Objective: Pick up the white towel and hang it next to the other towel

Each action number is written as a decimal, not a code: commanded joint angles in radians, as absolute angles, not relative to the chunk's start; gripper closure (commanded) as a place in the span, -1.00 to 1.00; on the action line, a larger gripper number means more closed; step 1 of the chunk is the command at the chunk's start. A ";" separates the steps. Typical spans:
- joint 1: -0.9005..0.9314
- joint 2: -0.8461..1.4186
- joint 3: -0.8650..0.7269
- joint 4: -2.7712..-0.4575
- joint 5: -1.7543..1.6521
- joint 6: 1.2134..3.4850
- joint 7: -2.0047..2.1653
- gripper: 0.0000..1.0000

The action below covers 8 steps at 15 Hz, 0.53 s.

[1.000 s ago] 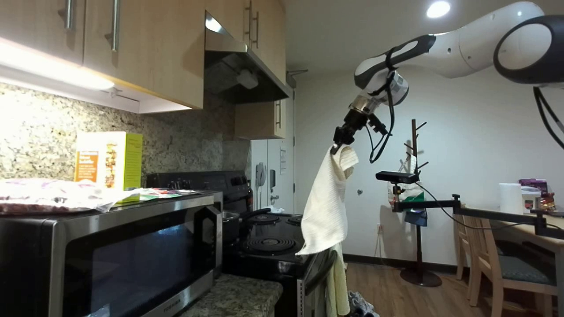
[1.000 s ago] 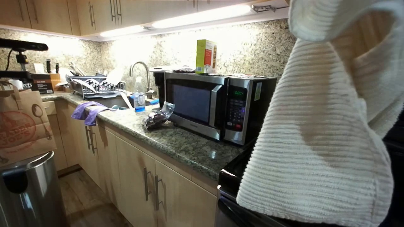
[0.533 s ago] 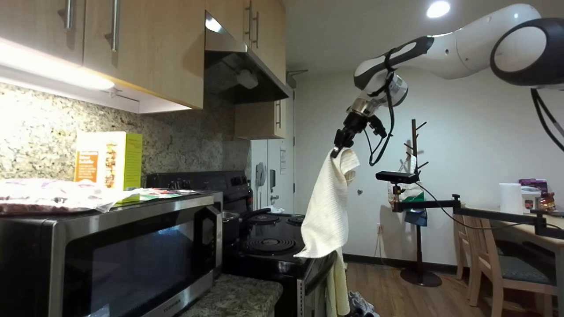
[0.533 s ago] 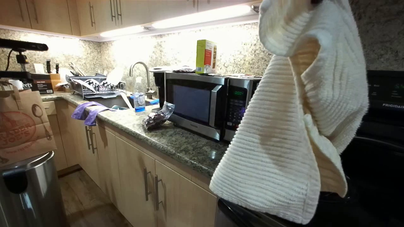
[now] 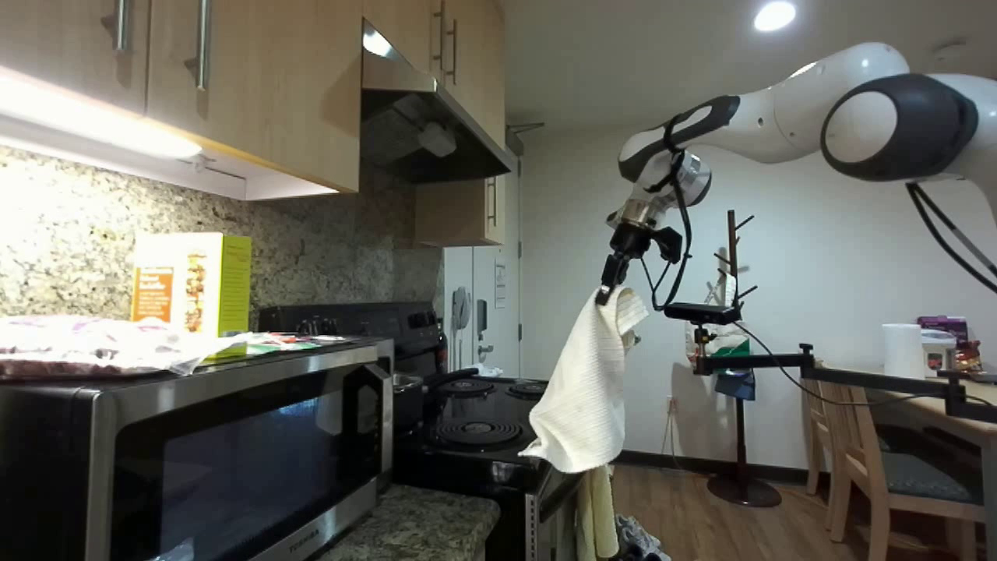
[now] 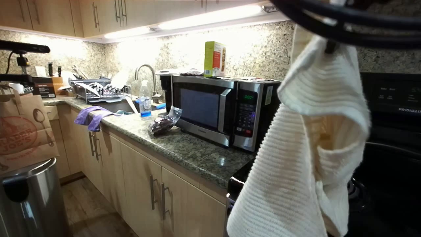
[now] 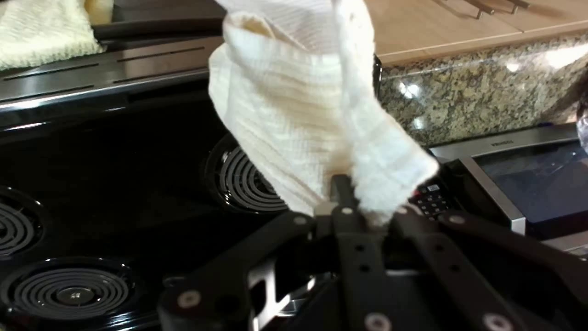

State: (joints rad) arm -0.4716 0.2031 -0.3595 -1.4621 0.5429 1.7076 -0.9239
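The gripper (image 5: pixel 604 295) is clamped on the upper end of the white towel (image 5: pixel 584 393), closed down so far that only the pinched cloth keeps its two sides apart, with a loose flap folding off to one side. The white towel hangs below the gripper, its long axis running downward and slanting to the left in an exterior view, its lower end near the front edge of the stove (image 5: pixel 467 474); whether it touches that edge cannot be told. Left to right in the wrist view, the other towel (image 7: pixel 41 37) appears draped over the handle (image 7: pixel 156 28), just off the stove's front edge; a length of the handle shows beside it; then the white towel crosses in front and hides the rest, with the counter (image 7: pixel 459 92) farther right. The coming move likely turns on that line: the white towel is on the counter side of the other towel and must get over the handle, not merely down in front of it. Releasing before the cloth straddles the handle could let it slide off.
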 commanded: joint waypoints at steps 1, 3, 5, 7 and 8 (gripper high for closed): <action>-0.537 0.322 -0.341 -1.306 0.541 1.682 -1.045 0.84; -0.567 0.364 -0.321 -1.263 0.555 1.709 -1.120 0.84; -0.537 0.328 -0.342 -1.325 0.545 1.711 -1.080 0.82; -0.554 0.356 -0.331 -1.293 0.546 1.711 -1.103 0.82; -0.558 0.363 -0.327 -1.285 0.546 1.711 -1.105 0.82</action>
